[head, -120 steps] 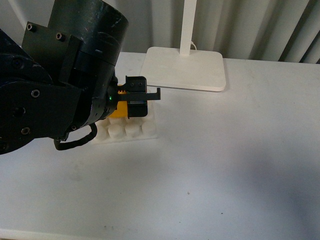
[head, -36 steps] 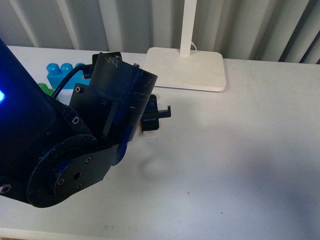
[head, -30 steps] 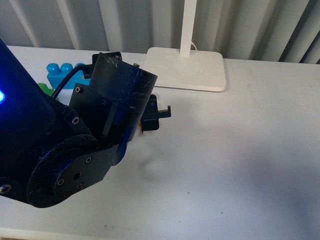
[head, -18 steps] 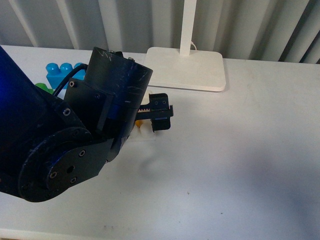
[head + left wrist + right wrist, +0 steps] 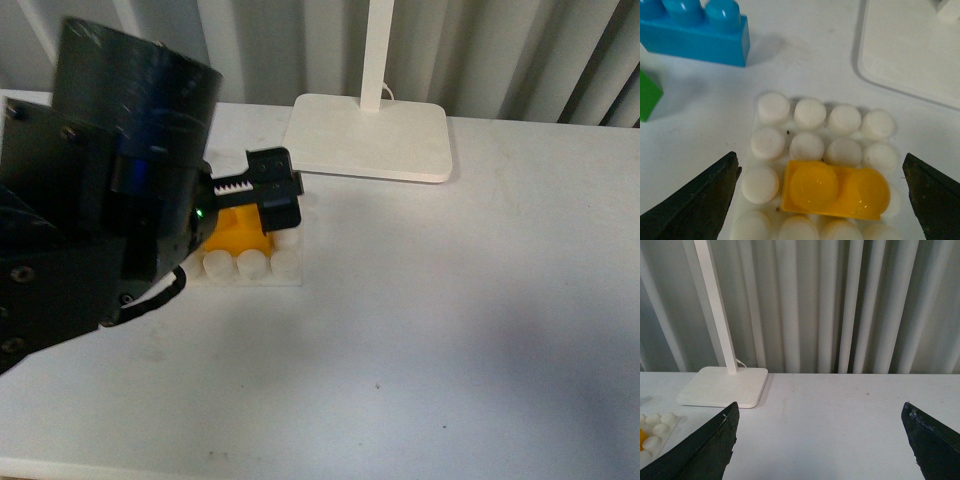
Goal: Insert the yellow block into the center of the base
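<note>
Yellow block (image 5: 836,190) is being seen seated on the base (image 5: 810,114), in its third stud row and reaching toward one edge, so slightly off centre. Left fingers (image 5: 700,200) are being held wide apart, clear of it. A straight lift away is being judged best, without nudging. Since half a second ago, the arm is being drawn back, uncovering block and base.

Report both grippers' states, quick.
Left gripper: open, holding nothing; the yellow block sits on the base between its spread fingers.
Right gripper: open, empty.
</note>
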Robot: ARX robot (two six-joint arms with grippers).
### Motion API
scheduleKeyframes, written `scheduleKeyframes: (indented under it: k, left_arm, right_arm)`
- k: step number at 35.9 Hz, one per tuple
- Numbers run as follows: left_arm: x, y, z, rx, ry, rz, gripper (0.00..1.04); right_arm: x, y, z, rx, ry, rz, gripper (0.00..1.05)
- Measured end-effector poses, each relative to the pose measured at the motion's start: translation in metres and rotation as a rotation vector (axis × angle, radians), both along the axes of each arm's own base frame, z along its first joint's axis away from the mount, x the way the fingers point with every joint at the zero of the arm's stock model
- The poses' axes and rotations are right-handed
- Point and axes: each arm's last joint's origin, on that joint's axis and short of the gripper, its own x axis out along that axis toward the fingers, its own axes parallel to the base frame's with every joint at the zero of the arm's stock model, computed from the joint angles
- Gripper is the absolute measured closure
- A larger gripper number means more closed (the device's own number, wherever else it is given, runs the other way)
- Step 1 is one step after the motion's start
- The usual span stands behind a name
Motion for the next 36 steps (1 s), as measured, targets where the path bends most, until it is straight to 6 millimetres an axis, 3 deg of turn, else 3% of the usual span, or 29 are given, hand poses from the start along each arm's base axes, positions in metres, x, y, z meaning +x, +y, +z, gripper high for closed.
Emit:
scheduleKeyframes:
  k: [8, 15, 19, 22, 24, 29, 36]
  left_arm:
    - [-0.013, 0.02, 0.031, -0.039, -0.078, -0.003, 0.06]
    - [-0.033, 0.05, 0.064, -0.071, -0.162, 0.025, 0.06]
    - [-0.033, 0.05, 0.064, -0.064, -0.161, 0.022, 0.07]
    - [-0.046, 0.061, 0.056, 0.028, -0.358, -0.037, 0.25]
    - [-0.059, 0.074, 0.061, 0.085, -0.455, -0.046, 0.37]
    - [-0.076, 0.091, 0.074, 0.13, -0.519, -0.048, 0.56]
    - [-0.1, 0.109, 0.076, 0.162, -0.501, -0.049, 0.83]
  right_arm:
    - [0.0, 0.0, 0.0, 0.0, 0.0, 0.0, 0.09]
    - [0.0, 0.0, 0.0, 0.0, 0.0, 0.0, 0.09]
    - [0.0, 0.0, 0.0, 0.0, 0.0, 0.0, 0.09]
    - [0.0, 0.0, 0.0, 0.0, 0.0, 0.0, 0.09]
    - [0.0, 0.0, 0.0, 0.0, 0.0, -0.002, 0.09]
    - [0.0, 0.0, 0.0, 0.0, 0.0, -0.001, 0.09]
    - [0.0, 0.0, 0.0, 0.0, 0.0, 0.0, 0.09]
